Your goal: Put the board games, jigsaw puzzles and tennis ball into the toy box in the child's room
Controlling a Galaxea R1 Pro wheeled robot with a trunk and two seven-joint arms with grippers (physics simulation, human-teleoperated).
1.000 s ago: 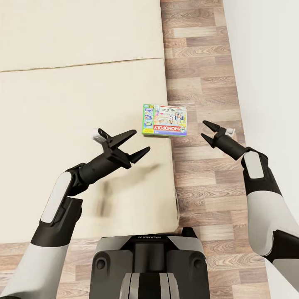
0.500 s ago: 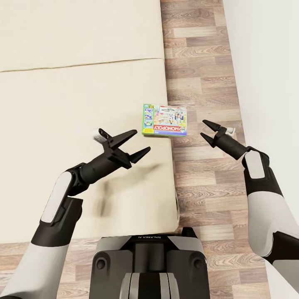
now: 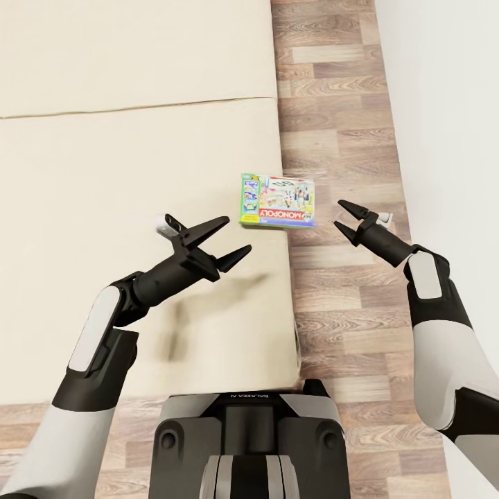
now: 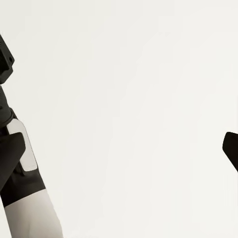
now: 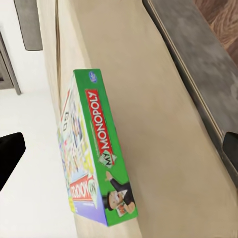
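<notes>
Leftmost, the black left gripper point(image 3: 223, 240) hovers over the cream mattress of the bed point(image 3: 125, 166), its jaws spread wide and empty. Further right, the flat green-edged Monopoly board game box point(image 3: 278, 201) lies at the bed's right edge, part of it jutting past the edge over the wood-plank floor point(image 3: 339, 138). It looks like stiff, light cardboard with a glossy, possibly slippery skin, so pinching across its thin overhanging side seems wisest. Rightmost, the black right gripper point(image 3: 344, 215) hangs just beside the box, jaws open.
</notes>
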